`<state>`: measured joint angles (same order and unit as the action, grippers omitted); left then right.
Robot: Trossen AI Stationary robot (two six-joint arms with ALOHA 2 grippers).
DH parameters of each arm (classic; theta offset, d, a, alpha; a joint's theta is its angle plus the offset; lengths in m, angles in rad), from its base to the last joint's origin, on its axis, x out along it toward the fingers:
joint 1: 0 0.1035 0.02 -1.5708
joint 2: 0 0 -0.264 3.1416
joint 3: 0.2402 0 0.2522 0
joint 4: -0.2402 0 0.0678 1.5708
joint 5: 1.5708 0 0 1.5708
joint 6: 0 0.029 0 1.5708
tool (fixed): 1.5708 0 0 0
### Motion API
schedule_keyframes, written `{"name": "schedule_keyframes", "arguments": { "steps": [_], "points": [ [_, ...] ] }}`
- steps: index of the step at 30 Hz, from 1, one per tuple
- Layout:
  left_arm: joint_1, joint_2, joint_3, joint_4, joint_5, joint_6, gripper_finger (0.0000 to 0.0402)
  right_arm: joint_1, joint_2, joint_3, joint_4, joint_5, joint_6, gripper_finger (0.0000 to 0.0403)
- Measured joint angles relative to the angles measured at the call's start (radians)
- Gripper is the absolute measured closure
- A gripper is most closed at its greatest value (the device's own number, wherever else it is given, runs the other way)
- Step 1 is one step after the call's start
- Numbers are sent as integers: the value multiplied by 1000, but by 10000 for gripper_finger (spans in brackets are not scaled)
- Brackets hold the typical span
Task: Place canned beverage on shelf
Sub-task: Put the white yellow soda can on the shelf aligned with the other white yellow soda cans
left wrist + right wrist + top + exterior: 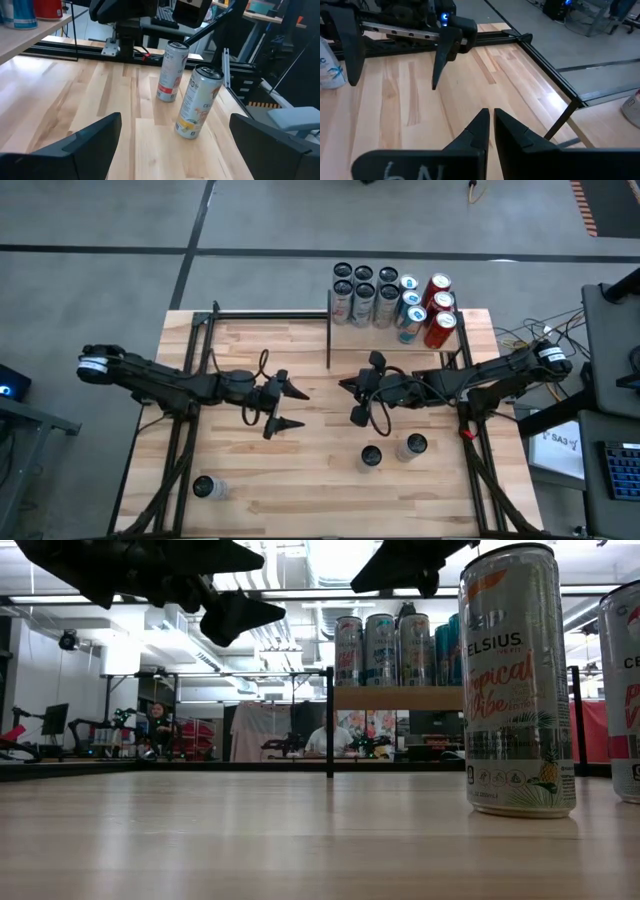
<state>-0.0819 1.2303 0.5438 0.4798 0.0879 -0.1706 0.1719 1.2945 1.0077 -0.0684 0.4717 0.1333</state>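
Two tall cans stand upright on the plank table at the near right, one with a yellow-patterned label (199, 102) and one with a red-patterned label (171, 71); in the high view they are the left can (371, 456) and the right can (415, 446). My left gripper (290, 409) hovers open above the table's middle and points toward them, well short of both. My right gripper (344, 385) hangs shut above the middle and faces the left gripper. The shelf (400, 698) at the far right carries several cans (390, 295).
A third can (205, 487) stands alone near the table's near left corner. Black posts and rails (328, 330) frame the shelf and the table's far edge. Bare planks lie between the grippers and the two near cans. People sit in the room beyond the table.
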Motion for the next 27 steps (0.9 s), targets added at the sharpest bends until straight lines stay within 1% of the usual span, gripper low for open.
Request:
{"name": "schedule_keyframes", "arguments": {
  "steps": [2, 3, 6, 7, 9, 11, 14, 16, 18, 25, 27],
  "points": [
    [0, 4, 0, 3, 0, 1, 45, 0, -2, 16, -43, -12, 31, 386],
    [0, 5, 0, 4, 0, 1, 45, -4, -2, 43, -99, -47, 57, 386],
    [0, 1, 0, 7, 0, 1, 45, -22, 13, 150, -305, -208, 148, 386],
    [0, -3, 0, 8, 0, 0, 45, -24, 27, 189, -385, -245, 170, 386],
    [0, -4, 0, 9, 0, 2, 45, -24, 58, 260, -564, -261, 208, 386],
    [0, -4, 0, 8, 0, 7, 45, -24, 87, 322, -718, -244, 273, 386],
    [2, -4, 0, 9, -1, 13, 45, -20, 102, 403, -865, -248, 338, 385],
    [2, -4, 0, 9, -1, 15, 45, -4, 108, 437, -912, -277, 348, 385],
    [2, -4, 0, 9, -2, 18, 45, 18, 112, 463, -917, -298, 350, 385],
    [2, -4, 0, 17, -2, 35, 45, 69, 111, 512, -922, -301, 401, 383],
    [2, -4, 0, 18, -2, 36, 45, 77, 115, 513, -928, -342, 427, 375]
  ]
}}
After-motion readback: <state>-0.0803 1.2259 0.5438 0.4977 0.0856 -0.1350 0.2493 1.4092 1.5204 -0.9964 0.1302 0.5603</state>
